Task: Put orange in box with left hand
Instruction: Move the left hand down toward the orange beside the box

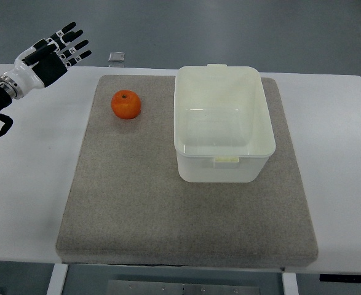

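Careful, your left robot hand (52, 54) is wide open and holds nothing, well away from the orange (126, 104) on the gray mat (137, 196) beside the empty box (222, 123), so a bump could roll it.

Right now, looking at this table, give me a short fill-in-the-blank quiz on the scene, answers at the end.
1. The orange lies on the grey ____.
2. The box holds ____.
3. The orange sits to the picture's ____ of the box.
4. The left hand has its fingers spread and holds ____.

Answers: mat; nothing; left; nothing
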Controlling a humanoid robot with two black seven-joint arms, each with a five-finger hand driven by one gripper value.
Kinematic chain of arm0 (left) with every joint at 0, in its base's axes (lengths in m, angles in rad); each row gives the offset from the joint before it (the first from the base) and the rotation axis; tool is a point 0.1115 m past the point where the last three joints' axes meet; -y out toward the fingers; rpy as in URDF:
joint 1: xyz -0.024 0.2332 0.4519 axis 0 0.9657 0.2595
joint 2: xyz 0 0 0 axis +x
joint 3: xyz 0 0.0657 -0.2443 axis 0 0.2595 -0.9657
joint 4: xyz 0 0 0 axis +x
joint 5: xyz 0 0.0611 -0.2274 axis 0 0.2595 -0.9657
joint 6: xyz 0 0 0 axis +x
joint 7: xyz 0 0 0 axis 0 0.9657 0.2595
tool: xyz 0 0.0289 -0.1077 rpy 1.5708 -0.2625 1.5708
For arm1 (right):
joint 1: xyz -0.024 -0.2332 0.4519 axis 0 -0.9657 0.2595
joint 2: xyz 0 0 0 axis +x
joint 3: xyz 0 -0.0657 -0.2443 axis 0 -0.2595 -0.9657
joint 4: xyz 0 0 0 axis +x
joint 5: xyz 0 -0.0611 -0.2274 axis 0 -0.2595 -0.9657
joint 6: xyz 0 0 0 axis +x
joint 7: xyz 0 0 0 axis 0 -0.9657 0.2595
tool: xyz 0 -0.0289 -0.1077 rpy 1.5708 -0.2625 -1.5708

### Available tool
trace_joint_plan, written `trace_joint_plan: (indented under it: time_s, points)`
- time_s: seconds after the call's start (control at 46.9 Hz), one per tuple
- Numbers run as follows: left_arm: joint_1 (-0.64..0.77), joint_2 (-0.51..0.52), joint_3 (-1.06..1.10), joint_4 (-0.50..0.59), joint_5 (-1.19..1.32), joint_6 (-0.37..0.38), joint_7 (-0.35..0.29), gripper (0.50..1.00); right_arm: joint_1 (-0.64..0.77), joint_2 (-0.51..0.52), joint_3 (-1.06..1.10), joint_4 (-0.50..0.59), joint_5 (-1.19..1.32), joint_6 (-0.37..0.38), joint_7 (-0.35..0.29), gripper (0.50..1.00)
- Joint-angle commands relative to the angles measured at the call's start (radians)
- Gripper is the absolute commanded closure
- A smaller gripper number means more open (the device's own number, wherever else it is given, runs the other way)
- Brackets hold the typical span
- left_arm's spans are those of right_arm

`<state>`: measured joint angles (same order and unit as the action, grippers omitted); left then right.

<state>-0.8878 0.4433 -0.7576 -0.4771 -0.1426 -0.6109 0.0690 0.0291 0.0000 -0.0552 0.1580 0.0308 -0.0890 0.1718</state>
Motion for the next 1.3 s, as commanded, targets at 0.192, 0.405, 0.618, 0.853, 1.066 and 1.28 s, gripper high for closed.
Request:
trace_joint_plan:
  time_s: [0.192, 0.405, 0.618, 0.853, 1.066, 1.28]
  points:
    - [0.000, 0.002, 0.001, 0.000, 0.000, 0.000, 0.000, 0.504, 0.000, 0.000, 0.000, 0.000, 0.000, 0.000, 0.000, 0.574]
    - [-0.008, 0.008, 0.001, 0.003, 0.002, 0.000, 0.000, 0.504, 0.000, 0.000, 0.000, 0.000, 0.000, 0.000, 0.000, 0.574]
    - [-0.011, 0.029, 0.011, -0.003, 0.049, 0.000, -0.002, 0.504, 0.000, 0.000, 0.000, 0.000, 0.000, 0.000, 0.000, 0.574]
    - [-0.039, 0.057, 0.003, -0.012, 0.408, 0.000, -0.127, 0.506, 0.000, 0.000, 0.000, 0.000, 0.000, 0.000, 0.000, 0.574]
    - [-0.062, 0.109, 0.001, -0.097, 0.672, 0.000, -0.229, 0.504, 0.000, 0.000, 0.000, 0.000, 0.000, 0.000, 0.000, 0.574]
    - [-0.089, 0.118, 0.011, -0.135, 0.963, 0.000, -0.233, 0.506, 0.000, 0.000, 0.000, 0.000, 0.000, 0.000, 0.000, 0.574]
